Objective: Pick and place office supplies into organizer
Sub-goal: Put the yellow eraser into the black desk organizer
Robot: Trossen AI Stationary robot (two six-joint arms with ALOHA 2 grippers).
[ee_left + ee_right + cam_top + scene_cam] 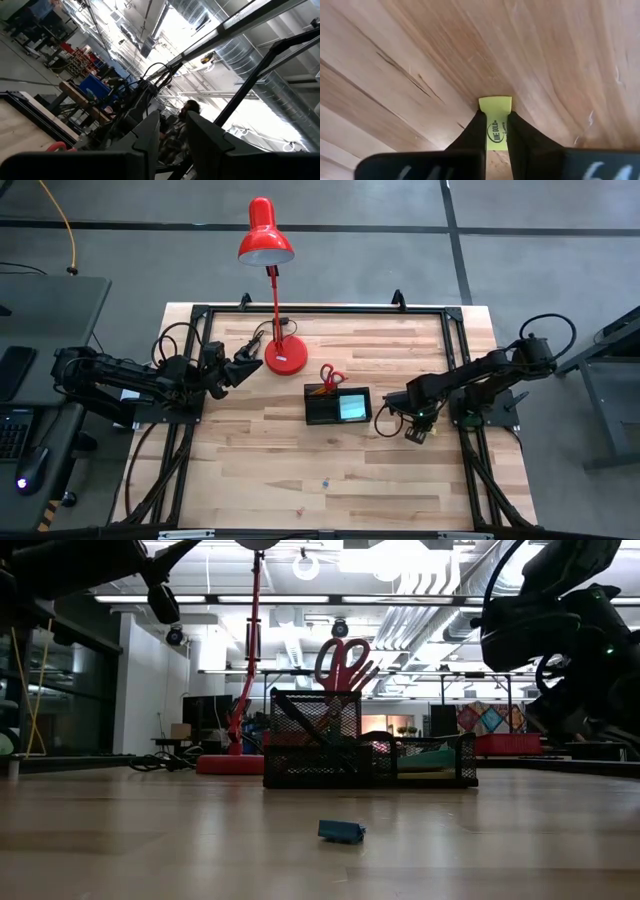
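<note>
Item: tiny yellow block (495, 120), pinched edgewise between the narrow jaws of the right pincer (495, 131) low over bare desk (420, 60), to the right of the organizer (338, 406).

Organizer contents: red-handled scissors (331, 375) upright in the taller left compartment with pens or pencils (count not legible); teal pad (352, 408) flat in the lower right compartment.

Left pincer (244, 364): idle near the lamp base (285, 358), jaws part-way apart, nothing between them.

Loose item: small blue scrap (340, 831) on the desk in front of the organizer.

Hazards, as judged: the grip sat on only the block's lower part, so it could pivot or slip out on the lift; a low carry could clip the mesh wall; a release short of the compartment would drop it outside.
</note>
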